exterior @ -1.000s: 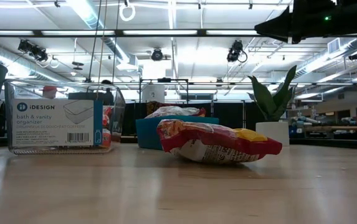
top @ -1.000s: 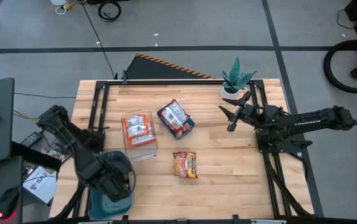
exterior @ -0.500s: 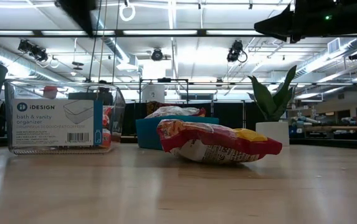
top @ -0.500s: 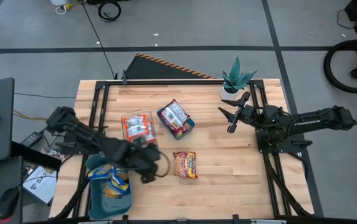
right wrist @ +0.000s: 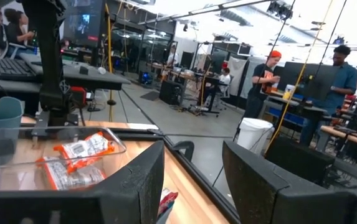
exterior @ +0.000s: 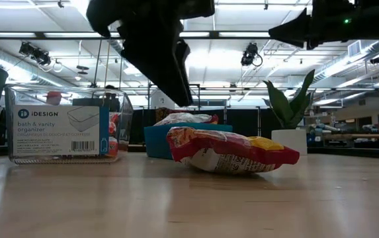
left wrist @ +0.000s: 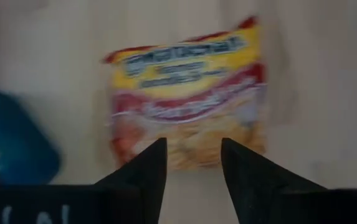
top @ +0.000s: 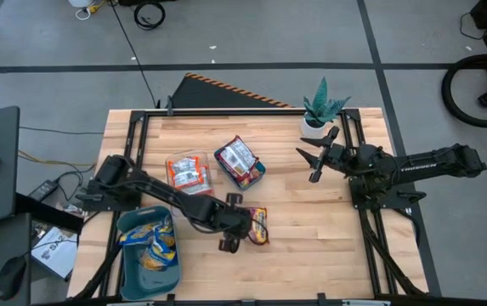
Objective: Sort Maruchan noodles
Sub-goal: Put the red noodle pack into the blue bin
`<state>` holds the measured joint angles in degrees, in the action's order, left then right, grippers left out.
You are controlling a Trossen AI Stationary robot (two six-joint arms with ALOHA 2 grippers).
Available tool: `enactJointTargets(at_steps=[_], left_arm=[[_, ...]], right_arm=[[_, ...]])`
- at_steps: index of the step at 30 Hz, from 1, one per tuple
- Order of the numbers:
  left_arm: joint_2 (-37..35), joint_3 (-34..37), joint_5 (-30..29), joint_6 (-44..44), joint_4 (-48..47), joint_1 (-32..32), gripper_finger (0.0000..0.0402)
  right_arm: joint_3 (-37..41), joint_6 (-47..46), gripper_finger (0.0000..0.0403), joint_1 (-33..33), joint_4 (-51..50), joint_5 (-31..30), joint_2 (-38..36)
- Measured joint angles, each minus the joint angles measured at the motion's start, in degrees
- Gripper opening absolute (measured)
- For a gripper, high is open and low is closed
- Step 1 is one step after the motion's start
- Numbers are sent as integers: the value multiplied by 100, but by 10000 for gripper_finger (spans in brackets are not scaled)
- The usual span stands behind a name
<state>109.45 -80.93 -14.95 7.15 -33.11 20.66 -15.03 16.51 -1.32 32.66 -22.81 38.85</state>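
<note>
One loose Maruchan packet [top: 256, 225], red and yellow, lies flat on the wood near the table's middle; the low view shows the packet [exterior: 232, 152] resting on its underside. My left gripper [top: 240, 228] hangs open above the packet's left edge, pointing down. In the left wrist view the packet [left wrist: 187, 93] lies just beyond my left gripper [left wrist: 194, 165], whose fingers are apart. The low view shows the left gripper [exterior: 159, 59] clear above the packet. My right gripper [top: 309, 161] waits open and raised at the right, near the plant.
A clear organizer [top: 189, 172] holds orange packets. A small teal tray [top: 240, 163] holds red-and-white ones. A teal bin [top: 150, 251] at the near left holds yellow-and-blue ones. A potted plant [top: 321, 106] stands at the far right. People show in the room beyond the table.
My left arm has swung from over the teal bin at the near left toward the right, across the table, and now stands over the loose packet. The bin's packets have come into view. The packet has not moved.
</note>
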Motion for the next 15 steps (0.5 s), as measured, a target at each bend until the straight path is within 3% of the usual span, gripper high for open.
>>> enactJointTargets(at_steps=[5,9,15], left_arm=[[52,0,157,-540,-109,26,194],[54,0,-112,-1556,-412,107,221],[202,2,-305,-3064,-349,277,219]], right_arm=[[0,-185,168,0,-93,0,19],[0,-366,168,4,-194,0,42],[0,-669,169,16,-308,19,42]])
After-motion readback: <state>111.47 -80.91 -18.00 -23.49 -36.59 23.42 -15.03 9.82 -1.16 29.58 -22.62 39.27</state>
